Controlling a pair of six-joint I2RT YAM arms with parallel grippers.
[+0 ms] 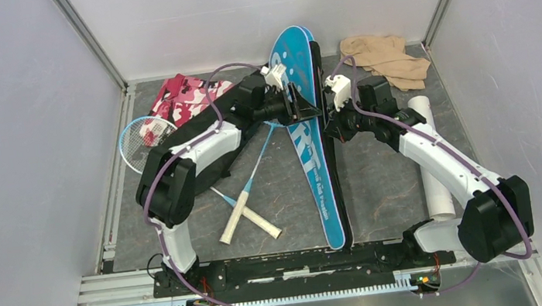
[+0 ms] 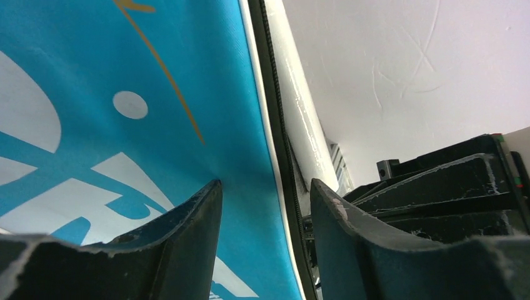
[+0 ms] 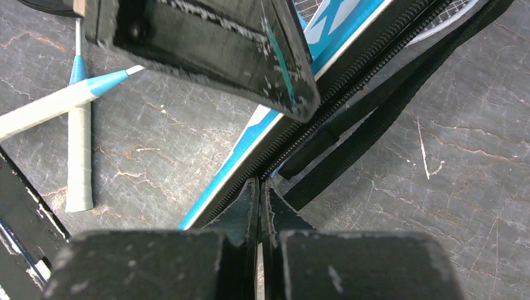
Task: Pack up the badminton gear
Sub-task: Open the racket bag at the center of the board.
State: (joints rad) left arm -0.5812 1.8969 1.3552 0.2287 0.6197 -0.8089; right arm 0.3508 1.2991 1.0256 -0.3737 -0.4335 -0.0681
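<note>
The blue "SPORT" cover lies lengthwise mid-table, raised at its middle. My left gripper is open around its zip edge, with blue fabric and black zip between the fingers in the left wrist view. My right gripper is shut at the cover's zip, fingertips pressed together. Two rackets lie at the left: a blue-rimmed head and white handles, also visible in the right wrist view. The black cover lies under my left arm. The white tube lies at the right. No shuttlecocks show.
The pink-and-white camouflage cloth lies at the back left and the beige cloth at the back right. White walls close in three sides. A black strap trails from the cover over the dark marbled table.
</note>
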